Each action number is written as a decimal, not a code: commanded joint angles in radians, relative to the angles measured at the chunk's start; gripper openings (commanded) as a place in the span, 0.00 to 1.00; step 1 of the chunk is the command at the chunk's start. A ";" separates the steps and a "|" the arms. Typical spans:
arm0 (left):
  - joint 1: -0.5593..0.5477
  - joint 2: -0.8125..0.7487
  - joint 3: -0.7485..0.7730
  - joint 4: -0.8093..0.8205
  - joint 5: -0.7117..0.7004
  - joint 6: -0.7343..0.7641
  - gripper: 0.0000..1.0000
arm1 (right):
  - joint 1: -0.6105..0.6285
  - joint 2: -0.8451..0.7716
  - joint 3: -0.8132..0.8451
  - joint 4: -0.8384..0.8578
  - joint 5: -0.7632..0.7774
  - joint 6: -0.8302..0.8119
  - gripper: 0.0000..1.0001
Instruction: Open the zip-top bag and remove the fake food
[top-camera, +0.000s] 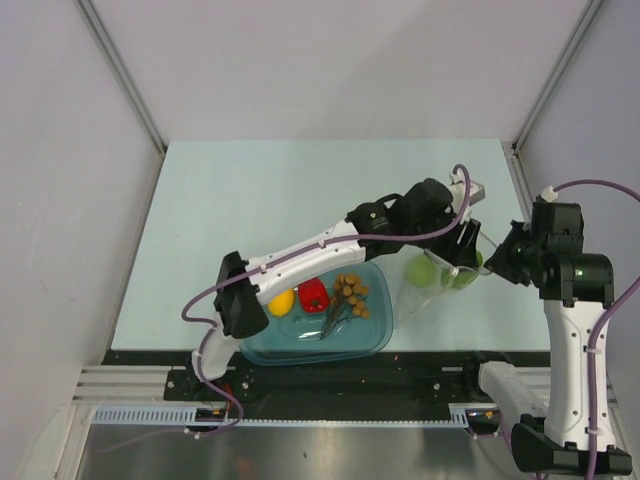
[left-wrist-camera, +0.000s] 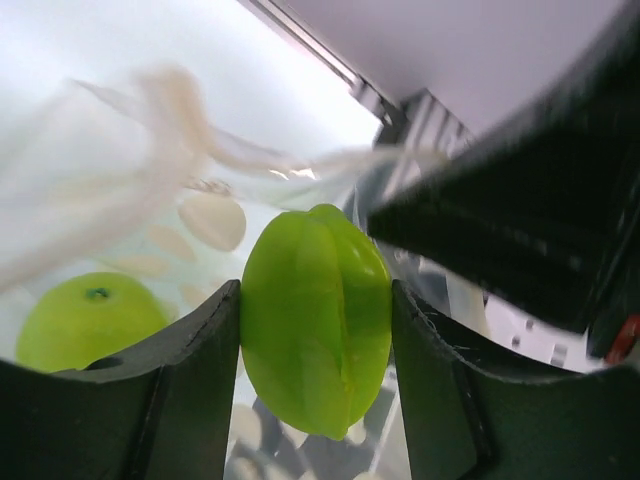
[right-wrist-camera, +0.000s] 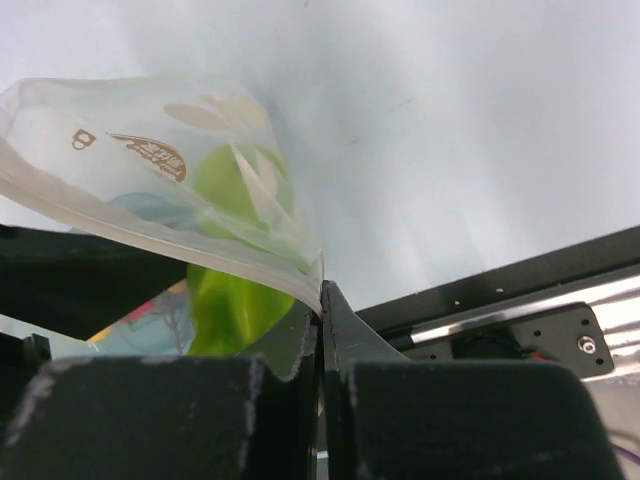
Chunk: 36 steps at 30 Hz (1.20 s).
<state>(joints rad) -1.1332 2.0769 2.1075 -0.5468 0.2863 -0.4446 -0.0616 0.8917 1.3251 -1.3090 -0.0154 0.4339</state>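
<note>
We clasp the green fruit (left-wrist-camera: 320, 340) in our left gripper (left-wrist-camera: 312, 295), its length along the fingers (left-wrist-camera: 190, 380); our right gripper (right-wrist-camera: 321, 310) pinches the bag (right-wrist-camera: 120, 150) by its edge.

tub (top-camera: 290, 348) left of the zip-top bag (top-camera: 432, 292) — fake food (top-camera: 420, 270) in both

The left arm (top-camera: 305, 247) and the right arm (top-camera: 572, 345) share white link shells with black joint housings. A purple cable (top-camera: 598, 183) loops along each, clipped on at intervals. A small green light (top-camera: 580, 268) glows on the right arm. The jaws are matte black and blocky.
</note>
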 joint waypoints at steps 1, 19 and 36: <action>0.006 0.049 0.173 -0.172 -0.234 -0.115 0.00 | -0.004 -0.005 0.043 0.050 -0.061 -0.018 0.00; 0.053 0.071 0.177 -0.062 0.020 -0.572 0.00 | 0.020 -0.046 0.002 0.102 -0.093 -0.034 0.00; 0.010 -0.211 -0.294 0.358 0.211 -0.096 0.00 | 0.040 0.007 0.008 0.060 0.084 -0.001 0.00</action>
<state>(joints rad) -1.0843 2.0384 1.8870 -0.3405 0.4442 -0.7620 -0.0113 0.9001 1.3224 -1.2865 0.0032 0.4347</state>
